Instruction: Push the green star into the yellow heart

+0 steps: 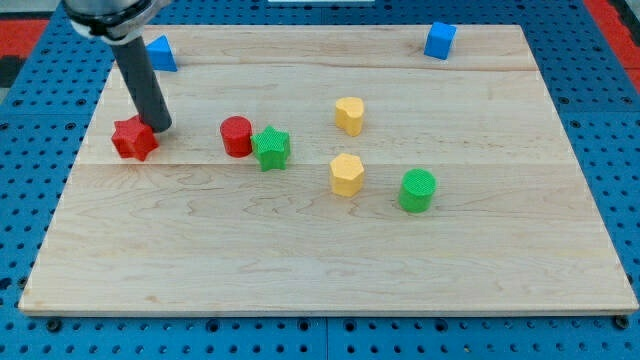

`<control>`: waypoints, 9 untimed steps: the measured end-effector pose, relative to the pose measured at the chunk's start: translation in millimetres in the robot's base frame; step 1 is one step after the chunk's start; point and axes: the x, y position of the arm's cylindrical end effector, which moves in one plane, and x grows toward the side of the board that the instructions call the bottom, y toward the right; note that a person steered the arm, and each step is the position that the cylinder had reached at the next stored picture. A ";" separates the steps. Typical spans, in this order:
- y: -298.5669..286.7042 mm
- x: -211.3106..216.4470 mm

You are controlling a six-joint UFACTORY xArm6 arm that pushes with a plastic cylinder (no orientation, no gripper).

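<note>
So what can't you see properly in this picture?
- My tip: its very end by the red star; touching or not, can't tell.
- Blue block, view's top left: the rod covers its left side.

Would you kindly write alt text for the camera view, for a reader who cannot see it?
My tip rests beside the red star at the view's left of a wooden board, well away from the green star, which touches a red cylinder. Two yellow blocks, a green cylinder and two blue blocks lie elsewhere.
</note>
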 end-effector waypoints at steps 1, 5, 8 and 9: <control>38.8 29.1; 161.6 22.5; 180.5 -11.9; 189.9 -33.3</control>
